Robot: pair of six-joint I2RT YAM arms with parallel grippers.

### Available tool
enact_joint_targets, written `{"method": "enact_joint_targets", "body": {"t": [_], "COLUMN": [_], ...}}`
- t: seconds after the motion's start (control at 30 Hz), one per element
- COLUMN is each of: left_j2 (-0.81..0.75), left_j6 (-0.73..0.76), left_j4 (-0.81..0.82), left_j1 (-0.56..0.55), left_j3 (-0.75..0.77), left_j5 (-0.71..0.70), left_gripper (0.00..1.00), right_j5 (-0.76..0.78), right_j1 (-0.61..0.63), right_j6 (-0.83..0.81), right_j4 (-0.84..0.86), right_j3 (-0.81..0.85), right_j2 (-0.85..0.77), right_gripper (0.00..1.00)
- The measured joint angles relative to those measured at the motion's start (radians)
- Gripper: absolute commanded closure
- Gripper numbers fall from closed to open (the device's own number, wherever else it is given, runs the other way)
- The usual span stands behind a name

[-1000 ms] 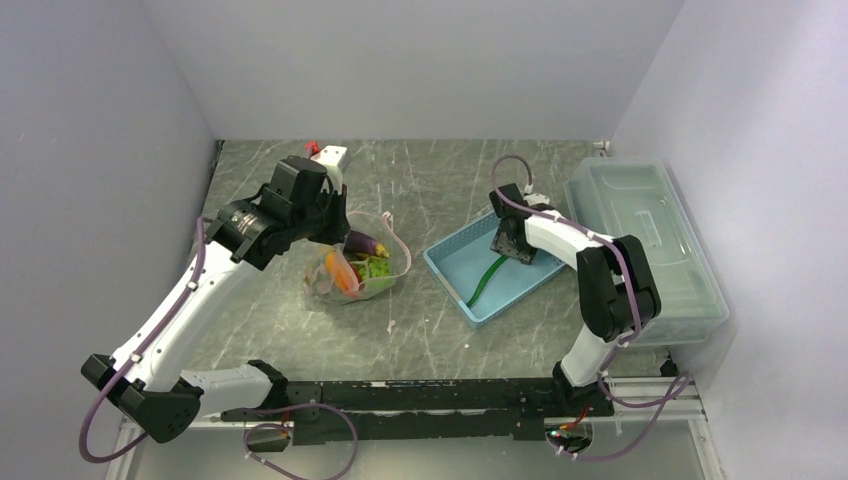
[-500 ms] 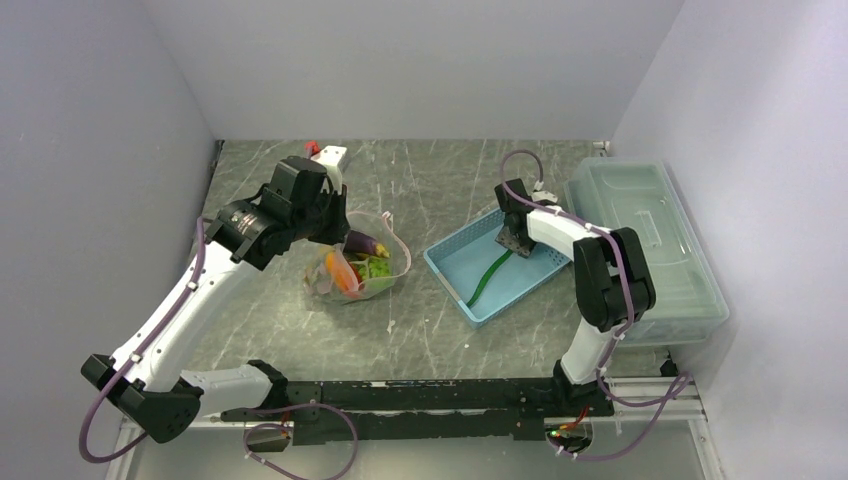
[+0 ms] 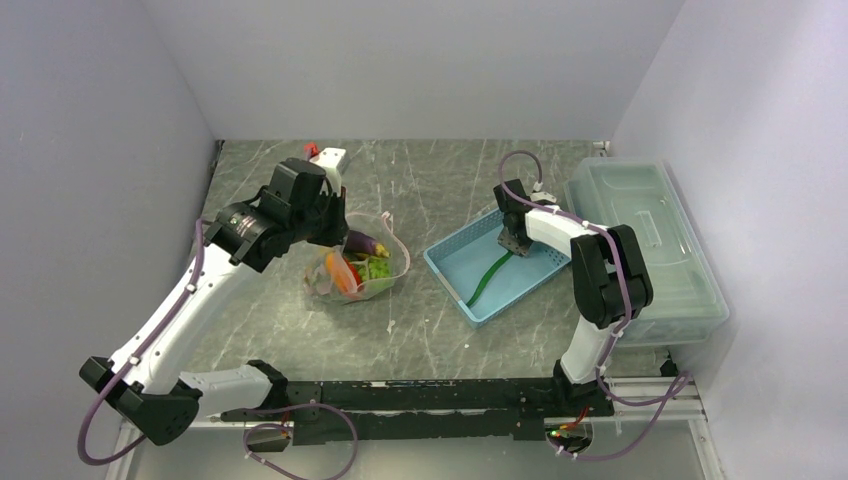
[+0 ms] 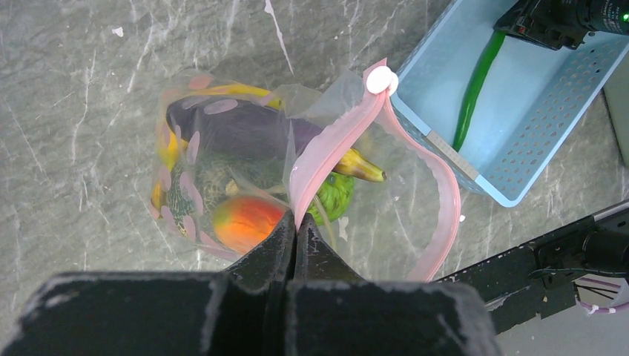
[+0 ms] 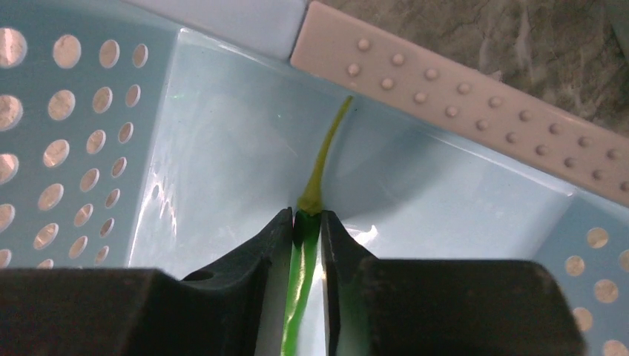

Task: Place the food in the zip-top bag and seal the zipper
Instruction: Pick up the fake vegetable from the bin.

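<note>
I am working over a grey-green veined table (image 3: pixel 440 185); plain pale walls (image 3: pixel 420 70) are enclosing it behind and on both sides.

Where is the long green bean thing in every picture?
Top external: the green pod lies in the blue basket, right of centre.
Left wrist: the green pod is top right, in that basket.
Right wrist: the green pod is bottom centre, between the fingers of the right gripper.
Shared landmark: the blue basket.

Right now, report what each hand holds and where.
Left hand: bag, by its pink zipper strip. Right hand: green pod, just below its stem.
</note>
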Motion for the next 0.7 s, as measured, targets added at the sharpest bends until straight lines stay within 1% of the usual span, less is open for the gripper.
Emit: {"method": "enact_joint_targets", "body": {"t": [0.13, 0.43, 0.7], "left_j2": [-0.006, -0.008, -0.008], "left_j6": [0.0, 0.0, 0.0], "left_j4": [0.0, 0.0, 0.0], "left_j1": [0.0, 0.0, 0.0], "left_j3": [-0.004, -0.011, -0.012], "left_j5": [0.0, -0.003, -0.003], "left_gripper": [1.0, 1.0, 1.0], "right_j5": [0.0, 0.001, 0.017], "right_j1": [0.0, 0.0, 0.0], "right_j6": [0.0, -0.004, -0.01], "right_j4": [0.001, 0.003, 0.001], "right_j3": [-0.001, -0.006, -0.006], "right_j2": [0.002, -0.028, -0.181], "right_gripper": [1.0, 1.0, 1.0]}}
